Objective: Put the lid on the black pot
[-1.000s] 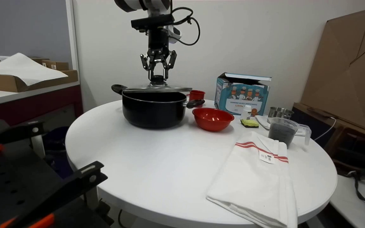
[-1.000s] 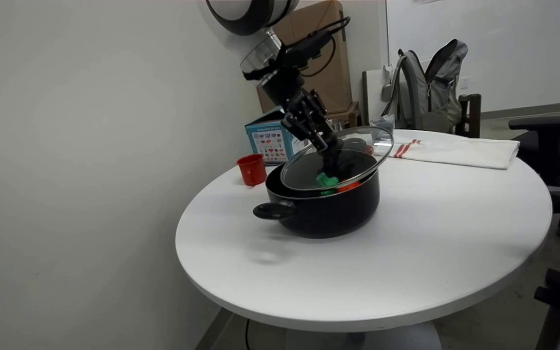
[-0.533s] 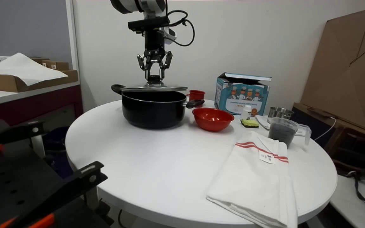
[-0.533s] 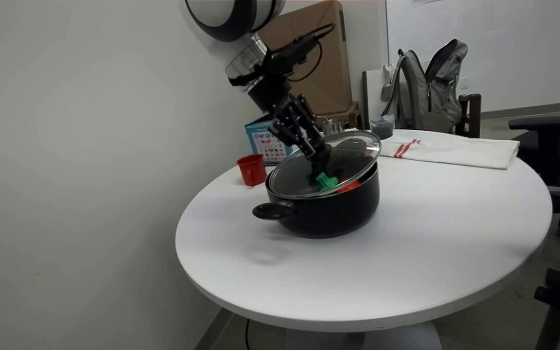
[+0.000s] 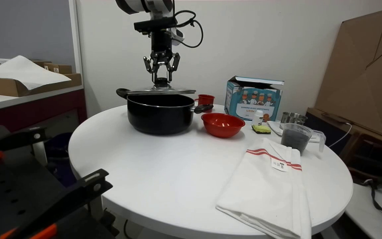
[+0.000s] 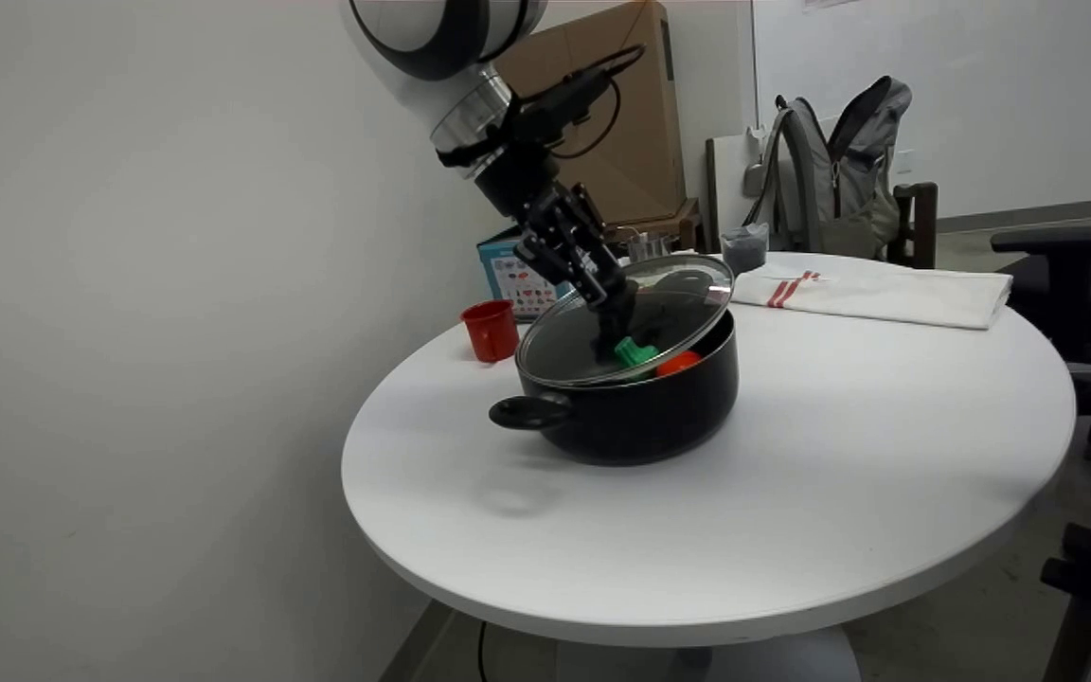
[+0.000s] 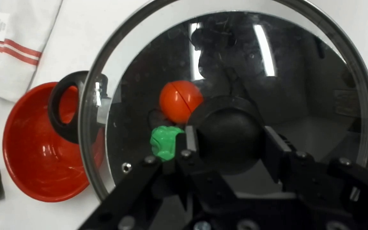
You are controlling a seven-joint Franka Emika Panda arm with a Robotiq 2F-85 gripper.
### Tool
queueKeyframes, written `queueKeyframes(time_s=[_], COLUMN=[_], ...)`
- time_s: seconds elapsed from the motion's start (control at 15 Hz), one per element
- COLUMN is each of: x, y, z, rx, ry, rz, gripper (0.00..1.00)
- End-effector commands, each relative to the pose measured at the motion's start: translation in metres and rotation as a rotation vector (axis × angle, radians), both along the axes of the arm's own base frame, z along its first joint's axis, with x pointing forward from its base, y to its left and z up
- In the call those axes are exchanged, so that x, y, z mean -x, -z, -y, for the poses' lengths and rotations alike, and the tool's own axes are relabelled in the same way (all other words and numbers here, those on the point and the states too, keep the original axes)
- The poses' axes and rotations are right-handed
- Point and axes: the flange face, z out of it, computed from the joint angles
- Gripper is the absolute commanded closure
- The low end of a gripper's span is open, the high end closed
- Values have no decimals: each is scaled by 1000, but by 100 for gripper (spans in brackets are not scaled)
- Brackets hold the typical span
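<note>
My gripper (image 7: 233,137) is shut on the black knob (image 7: 230,131) of the lid (image 6: 555,341), one finger pad on either side. Clear glass with a metal rim, the lid hangs tilted over the black pot (image 5: 159,119). In an exterior view, its low edge lies at the rim of the black pot (image 6: 640,426) near a side handle (image 6: 531,411), and whether they touch I cannot tell for sure. The opposite edge is raised, leaving a gap. Through the glass, an orange ball-like piece (image 7: 180,100) and a green piece (image 7: 164,140) show inside the pot.
A red bowl (image 5: 222,124) stands beside the pot, partly under its handle in the wrist view. Behind are a red mug (image 6: 491,332) and a blue box (image 5: 254,103). A sponge (image 5: 261,129), measuring cup (image 5: 295,137) and white towel (image 5: 267,189) occupy one side of the table.
The gripper and lid have moved left in both exterior views, bringing the lid further over the pot. The pot has shifted very slightly left. The grip on the knob stays the same.
</note>
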Motion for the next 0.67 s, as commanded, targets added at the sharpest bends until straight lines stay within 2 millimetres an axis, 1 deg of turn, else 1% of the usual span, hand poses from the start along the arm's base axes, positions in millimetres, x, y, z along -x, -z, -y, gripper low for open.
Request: queueKeyframes(time_s=[0.0,0.6], x=[-6,-4], y=[-10,-17], z=[-7,-13], rx=[-7,-21], ry=[-19,-30], rz=[-13,-5], gripper=[75,75])
